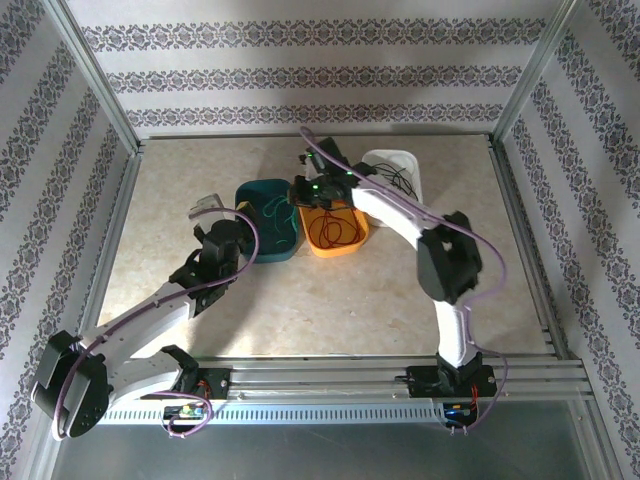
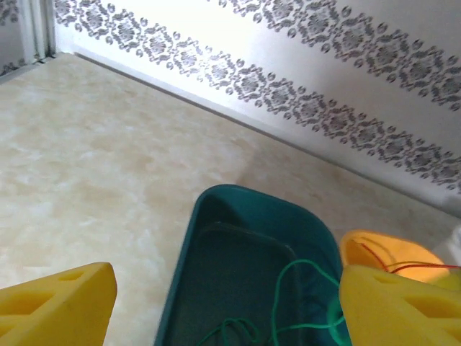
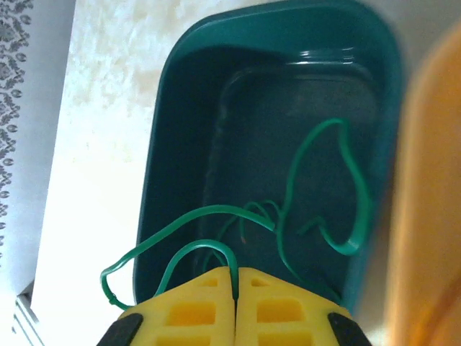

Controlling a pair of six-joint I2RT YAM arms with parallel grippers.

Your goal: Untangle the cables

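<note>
Judging by how things lie, the sorting is well along. The green cable (image 3: 216, 209) sits mostly in the teal bin (image 3: 155, 144), the red cable (image 2: 403, 265) lies in the orange bin (image 1: 350, 243) just beside it, and the black cable (image 1: 398, 180) is in the white bin (image 1: 405, 158), nearer the bench's (image 1: 330, 300) far edge and right of centre. No strand seems to bridge two bins. What looks left is the green cable's tail: one loop is held up above the teal bin, and its coils inside cross one another. The right gripper (image 3: 236, 277) has its yellow fingers pressed together with a green strand pinched in the seam, well above the teal bin's far right corner. The left gripper (image 2: 227, 288) stands wide, holding nothing, facing the teal bin from the side towards the bench's left edge. From above, each bin looks to hold one colour alone. The orange bin is a blur at the right wrist view's edge, and the pinch point is hidden by the fingers.
</note>
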